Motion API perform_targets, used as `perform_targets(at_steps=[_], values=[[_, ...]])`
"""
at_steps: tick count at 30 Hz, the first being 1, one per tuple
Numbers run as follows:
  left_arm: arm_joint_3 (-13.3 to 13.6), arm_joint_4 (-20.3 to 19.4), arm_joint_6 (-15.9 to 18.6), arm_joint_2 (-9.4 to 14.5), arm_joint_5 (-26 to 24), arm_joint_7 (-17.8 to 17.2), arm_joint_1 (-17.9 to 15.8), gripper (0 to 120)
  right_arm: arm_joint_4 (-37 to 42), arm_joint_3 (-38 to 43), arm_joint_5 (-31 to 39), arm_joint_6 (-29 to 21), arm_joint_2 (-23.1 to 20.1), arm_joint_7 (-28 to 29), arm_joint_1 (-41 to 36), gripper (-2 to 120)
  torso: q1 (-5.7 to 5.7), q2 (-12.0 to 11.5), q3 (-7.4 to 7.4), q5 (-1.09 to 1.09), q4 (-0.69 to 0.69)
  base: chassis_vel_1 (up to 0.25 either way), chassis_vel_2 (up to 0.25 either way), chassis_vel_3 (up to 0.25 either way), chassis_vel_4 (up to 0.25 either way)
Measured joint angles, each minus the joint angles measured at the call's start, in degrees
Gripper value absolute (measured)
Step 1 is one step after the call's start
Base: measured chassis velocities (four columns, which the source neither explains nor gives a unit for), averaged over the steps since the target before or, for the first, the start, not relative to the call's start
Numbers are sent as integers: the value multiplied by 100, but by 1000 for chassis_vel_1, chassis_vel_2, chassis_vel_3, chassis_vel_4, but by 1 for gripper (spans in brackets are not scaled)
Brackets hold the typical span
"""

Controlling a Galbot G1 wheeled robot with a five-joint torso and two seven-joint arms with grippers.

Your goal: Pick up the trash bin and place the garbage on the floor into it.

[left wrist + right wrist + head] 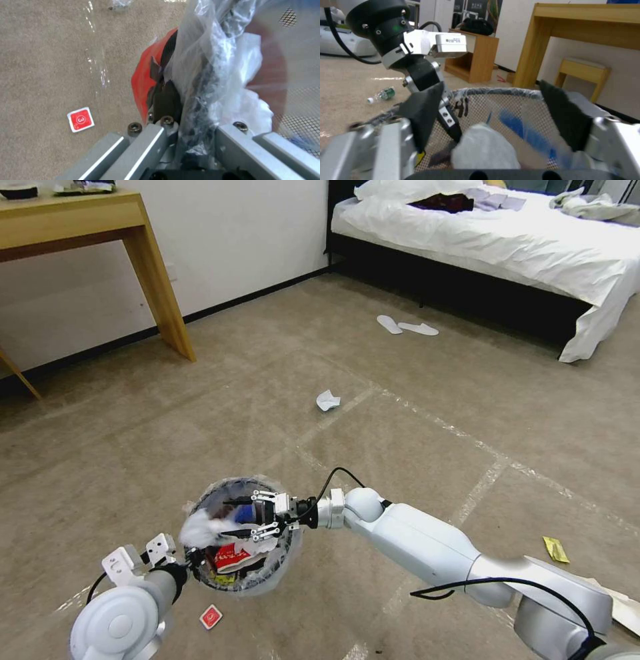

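Low on the carpeted floor (467, 400), near the robot's base, the bin (280, 567) sits held by its rim. Left arm bent in close, wrist turned toward the bin; left claw (192, 561) clamped shut on the bin rim and the crinkly liner (213, 65), one finger inside, one outside. Right arm stretched out across the front, forearm level, wrist pointing left over the bin mouth. Right claw (257, 513) spread wide open above the opening, its dark pads (565, 117) well apart and holding nothing; a white tissue (485, 150) is falling just beneath them inside the mesh wall.

Inside the bin: tissue, a red-white packet (230, 559), a yellow wrapper partly covered. The bin's lower body is hidden behind the liner and the left claw; in the left wrist view the red base (143, 77) shows beside the plastic.

Still on the floor: a red square card (211, 617) just beside the bin, a crumpled white paper (327, 400) farther off toward the bed (507, 240), a yellow packet (555, 549) beyond the right arm, a plastic bottle (381, 95) seen from the right wrist. Wooden table (80, 220) at far left, white slippers (407, 326) by the bed.
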Motion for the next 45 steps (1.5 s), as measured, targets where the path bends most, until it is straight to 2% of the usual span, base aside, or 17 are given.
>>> perform_targets(at_steps=[2,3,5,15,20,25,27,28,29,31,32,34,35,38,41,45], values=[[-25,-23,0,24,6,6,29,0,3,6,-8,9,-11,0,-15,90,0,0,0,0,0,0,0,0,0],[-25,-23,0,24,6,6,29,0,3,6,-8,9,-11,0,-15,90,0,0,0,0,0,0,0,0,0],[-38,-42,0,39,9,10,47,0,38,11,-24,30,-48,3,-38,99,0,0,0,0,0,0,0,0,0],[-38,-66,-6,-3,28,16,49,0,207,53,-25,103,-277,77,-39,100,0,0,0,1,0,0,0,0,0],[-57,-75,-7,-23,39,13,72,0,555,544,111,98,-478,163,-84,100,-1,0,0,1,0,0,0,0,0],[-131,-126,-7,-7,34,19,109,0,1436,1644,260,-334,-971,843,-360,100,-1,0,-1,1,0,0,0,0,0],[-188,-149,-7,34,27,39,142,0,1934,2160,211,-536,-1315,2124,-599,100,-1,0,0,3,-2,0,0,0,0],[-188,-149,-7,34,27,39,142,0,1934,2160,211,-536,-1315,2124,-599,100,-1,0,0,3,-2,0,0,0,0],[-211,-178,-8,42,16,45,158,0,2184,2447,155,-720,-1453,2883,-754,100,-1,0,-1,2,0,0,0,0,0],[-230,-208,-9,47,7,47,167,0,2518,3084,-9,-1128,-1597,3756,-1114,100,-1,0,-1,2,0,0,0,0,0],[-230,-208,-9,47,7,47,167,0,2518,3084,-9,-1128,-1597,3756,-1114,100,-1,0,-1,2,0,0,0,0,0],[-231,-240,-8,49,0,26,175,0,2667,3634,-238,-1274,-1648,4314,-1470,100,-1,0,-1,1,-1,0,0,0,0],[-231,-240,-8,49,0,26,175,0,2667,3634,-238,-1274,-1648,4314,-1470,100,-1,0,-1,1,-1,0,0,0,0],[-252,-321,19,39,-78,-63,187,0,2956,4570,-459,-1343,-1658,5107,-2282,100,-1,0,-1,2,-1,0,0,0,0],[-263,-346,42,24,-105,-115,191,0,3089,4889,-510,-1364,-1644,5295,-2584,100,-1,0,-1,3,1,0,0,0,0],[-310,-410,111,-37,-160,-224,205,0,3497,5895,-691,-1478,-1496,5485,-3441,100,-1,0,-1,1,-1,0,0,0,0]])
